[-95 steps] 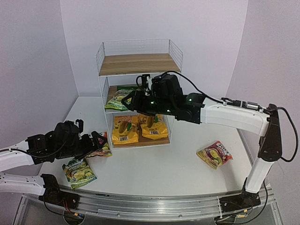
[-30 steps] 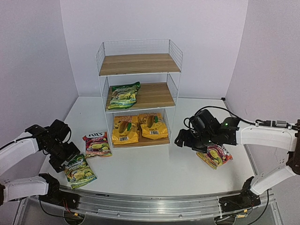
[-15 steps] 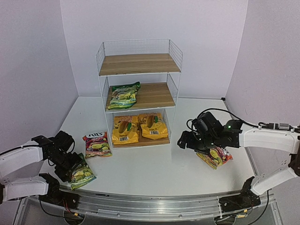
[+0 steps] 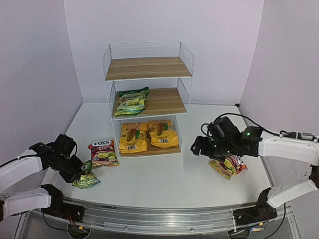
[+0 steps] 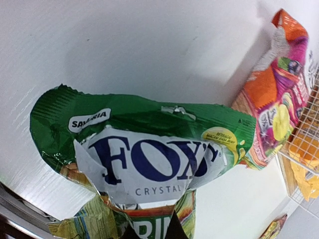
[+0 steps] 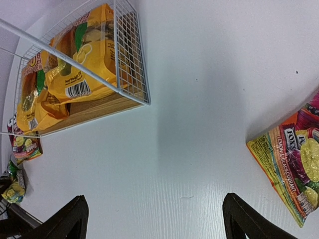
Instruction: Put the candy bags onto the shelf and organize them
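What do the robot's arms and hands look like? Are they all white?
Not all white. The left arm and right arm have smooth, rounded white shells with black joints and black bases. The left hand and right hand are black, and the right one's two fingers look like dark wedges. A thin black cable loops over the right arm, where a small green light glows.

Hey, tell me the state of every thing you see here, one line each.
White wire-mesh shelf with wood-grain boards: upright.
Two yellow-orange glossy bags: lying on bottom tier.
Green bag on shelf: lying on middle tier.
Crumpled green bag: gripped, creased.
Left gripper: shut on that bag.
Red-pink bag, left: flat on table.
Red-pink bag, right: flat on table.
Right gripper: open, empty.
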